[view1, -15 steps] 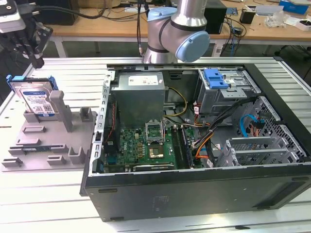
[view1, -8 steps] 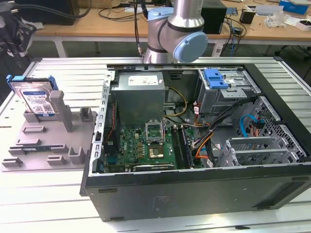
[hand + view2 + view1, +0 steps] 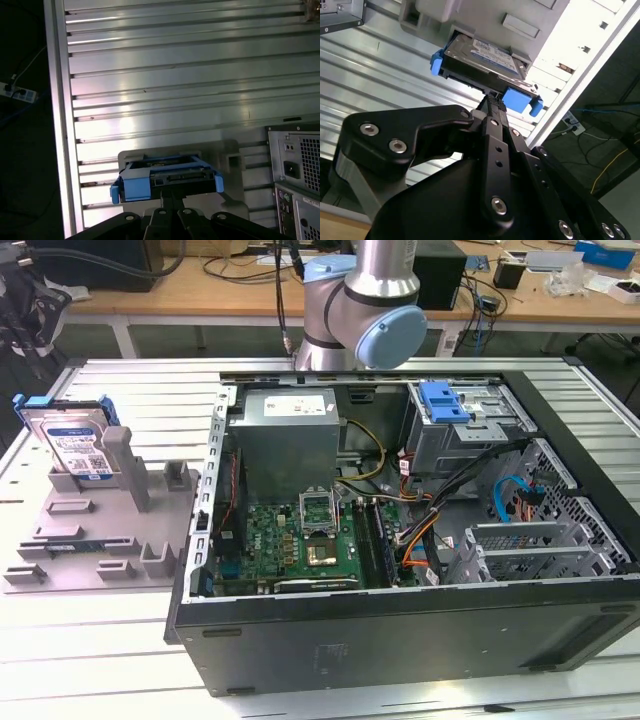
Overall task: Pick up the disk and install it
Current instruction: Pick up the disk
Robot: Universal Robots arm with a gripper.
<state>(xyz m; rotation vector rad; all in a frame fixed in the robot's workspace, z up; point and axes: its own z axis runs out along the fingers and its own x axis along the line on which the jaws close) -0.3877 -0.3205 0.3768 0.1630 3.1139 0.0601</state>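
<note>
A hard drive waits in its holder beside an opened desktop computer: the disk (image 3: 72, 437), silver-grey with a white-and-blue label and framed by a blue carrier (image 3: 518, 99), stands tilted on edge in a slot of a grey moulded fixture (image 3: 95, 535). The fixture lies on a ribbed aluminium table (image 3: 140, 390), at the exterior view's left of the computer case (image 3: 400, 645) and apart from it. In both wrist views we see the gripper (image 3: 492, 101) drawn up close to the disk's connector edge, just beside one blue end of the carrier. It is closed with nothing in it, but we cannot tell whether it touches the drive. The disk sits in the fixture, not lifted and not in the machine. In the exterior view the silver and pale blue arm (image 3: 362, 295) rises behind the case. The case lies on its side with its panel off, showing a grey power supply (image 3: 285, 430), a green motherboard (image 3: 300, 535) and, toward the exterior view's right, a metal drive cage (image 3: 480, 435) with a blue plastic piece (image 3: 444, 400) on top of it. Orange and black cables run across the case interior between the board and the cage.
</note>
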